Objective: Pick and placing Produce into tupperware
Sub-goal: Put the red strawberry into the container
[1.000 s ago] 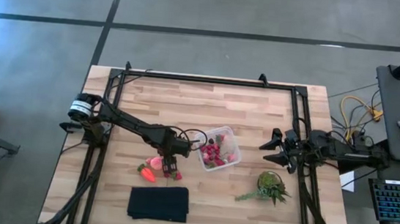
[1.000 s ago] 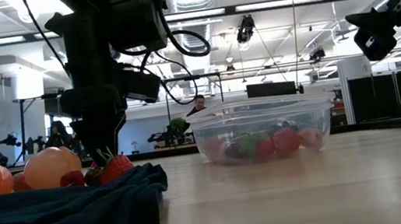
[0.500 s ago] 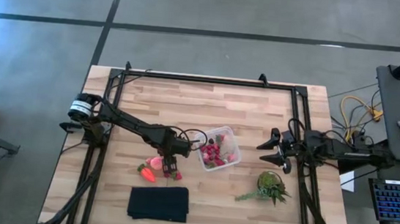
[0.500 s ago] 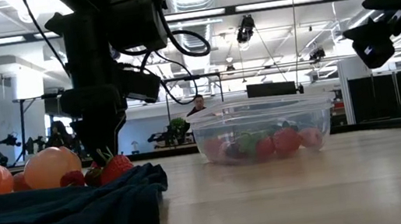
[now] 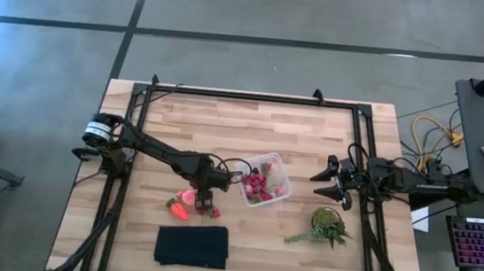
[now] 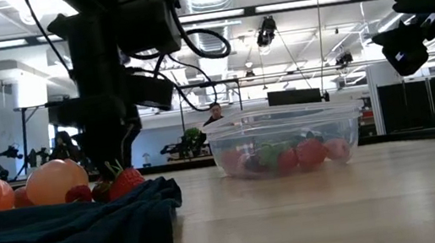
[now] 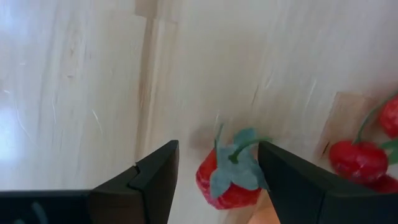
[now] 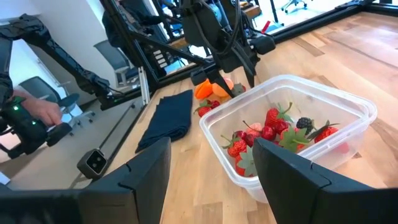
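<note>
We see bright, even ceiling light; glare whitens the table [image 7: 74, 74] at nine o'clock, and the nearby strawberry [image 7: 229, 180] blurs softly.

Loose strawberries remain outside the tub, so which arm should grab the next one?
Left. The left gripper hangs open, jaws either side of a strawberry on the table. The right gripper waits open beyond the tupperware, far from the loose pieces.

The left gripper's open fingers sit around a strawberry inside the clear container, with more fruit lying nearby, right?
Not quite. The left gripper does sit open around a strawberry, but that berry lies on the bare wooden table, outside the clear container. The left wrist view shows it, and the high view confirms it. More fruit does lie nearby.
</note>
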### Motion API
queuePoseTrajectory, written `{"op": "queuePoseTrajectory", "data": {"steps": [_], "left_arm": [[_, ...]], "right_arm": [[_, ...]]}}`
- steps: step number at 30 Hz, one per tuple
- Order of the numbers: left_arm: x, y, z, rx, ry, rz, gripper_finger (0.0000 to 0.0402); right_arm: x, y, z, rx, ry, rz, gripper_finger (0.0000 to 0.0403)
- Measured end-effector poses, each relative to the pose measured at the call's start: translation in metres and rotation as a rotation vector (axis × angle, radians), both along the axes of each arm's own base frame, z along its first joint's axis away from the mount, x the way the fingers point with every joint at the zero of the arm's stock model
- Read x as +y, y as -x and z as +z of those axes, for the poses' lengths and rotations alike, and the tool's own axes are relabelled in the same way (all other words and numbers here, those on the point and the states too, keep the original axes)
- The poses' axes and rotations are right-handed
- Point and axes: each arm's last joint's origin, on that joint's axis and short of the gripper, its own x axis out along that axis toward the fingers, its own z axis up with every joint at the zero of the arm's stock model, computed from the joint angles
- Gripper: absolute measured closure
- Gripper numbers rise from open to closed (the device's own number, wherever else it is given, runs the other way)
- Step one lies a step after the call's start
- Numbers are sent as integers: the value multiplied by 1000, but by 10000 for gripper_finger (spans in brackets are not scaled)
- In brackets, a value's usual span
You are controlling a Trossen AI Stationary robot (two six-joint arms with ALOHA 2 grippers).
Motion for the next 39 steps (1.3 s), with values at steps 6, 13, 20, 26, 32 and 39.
{"op": "queuePoseTrajectory", "data": {"steps": [6, 13, 20, 26, 32, 39], "left_arm": [[-3, 7, -1, 69, -15, -34, 197], [-3, 8, -1, 81, -34, -83, 200], [-3, 8, -1, 81, -46, -82, 262], [-3, 8, 1, 78, -44, -76, 292], [-5, -5, 29, -22, -42, -72, 264], [-2, -33, 95, -300, -159, -139, 275]], "right_arm": [[0, 0, 0, 0, 0, 0, 184], [0, 0, 0, 0, 0, 0, 184], [0, 0, 0, 0, -1, 0, 184], [0, 0, 0, 0, -1, 0, 184], [0, 0, 0, 0, -1, 1, 184], [0, 0, 0, 0, -1, 1, 184]]}}
